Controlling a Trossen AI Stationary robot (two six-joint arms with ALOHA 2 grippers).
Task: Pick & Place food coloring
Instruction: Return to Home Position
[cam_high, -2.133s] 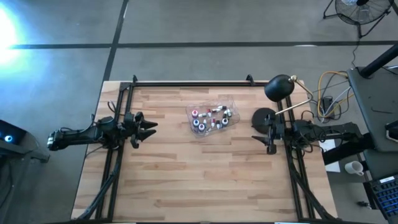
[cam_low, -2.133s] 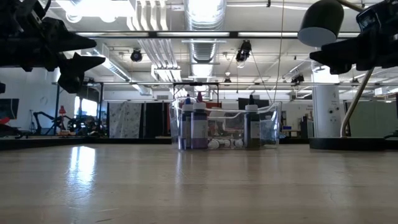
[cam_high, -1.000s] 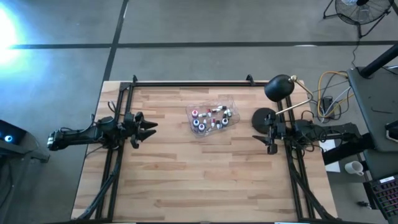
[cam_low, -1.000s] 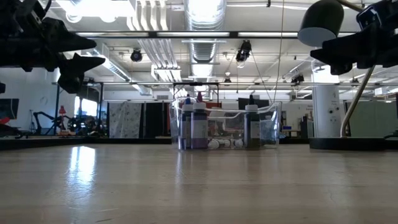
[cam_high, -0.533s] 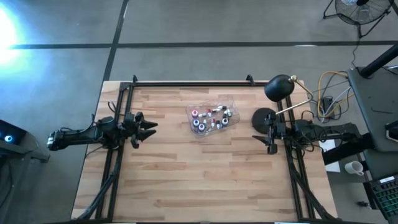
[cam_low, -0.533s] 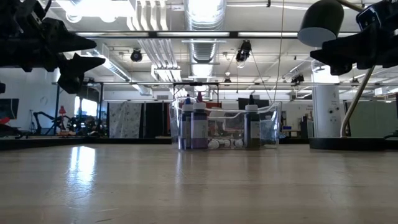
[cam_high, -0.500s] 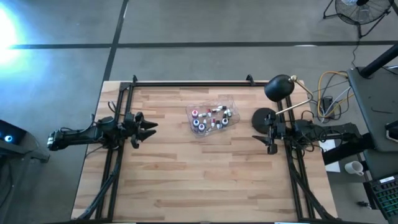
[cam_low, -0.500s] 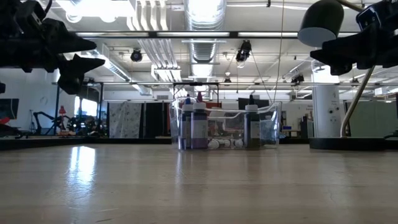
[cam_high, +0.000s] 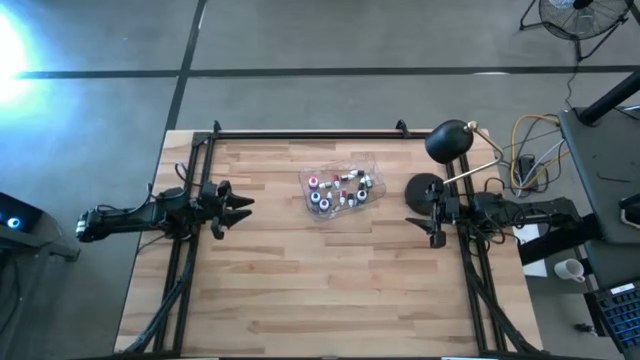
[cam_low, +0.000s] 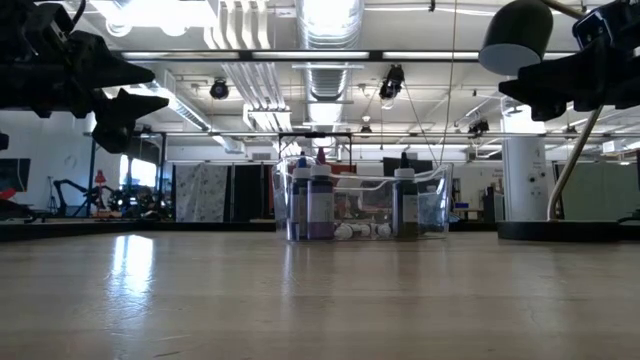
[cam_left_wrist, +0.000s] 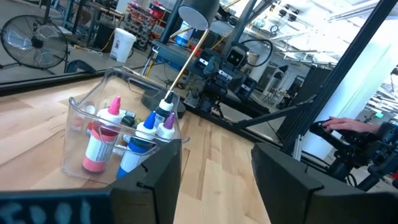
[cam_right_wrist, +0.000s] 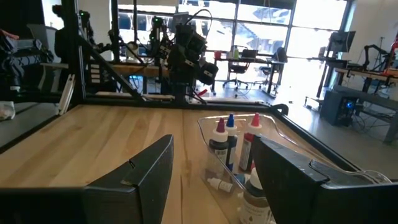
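The food coloring bottles (cam_high: 338, 191) are small droppers with pink, red, blue and dark caps. Some stand upright and some lie flat inside a clear plastic tub (cam_high: 362, 165) at the table's far middle. The low view shows the tub (cam_low: 435, 205) resting on the wood with upright bottles (cam_low: 320, 200) inside. My left gripper (cam_high: 243, 203) hovers open above the table, left of the tub, pointing at it. My right gripper (cam_high: 410, 224) hovers open to the tub's right. Both wrist views show the bottles (cam_left_wrist: 102, 137) (cam_right_wrist: 229, 144) ahead of open fingers.
A black desk lamp stands near the table's far right, with its round base (cam_high: 425, 188) close beside my right gripper and its head (cam_high: 448, 141) above. Black frame rails (cam_high: 300, 134) run along the far, left and right edges. Bare wood (cam_high: 320, 290) stretches toward the near edge.
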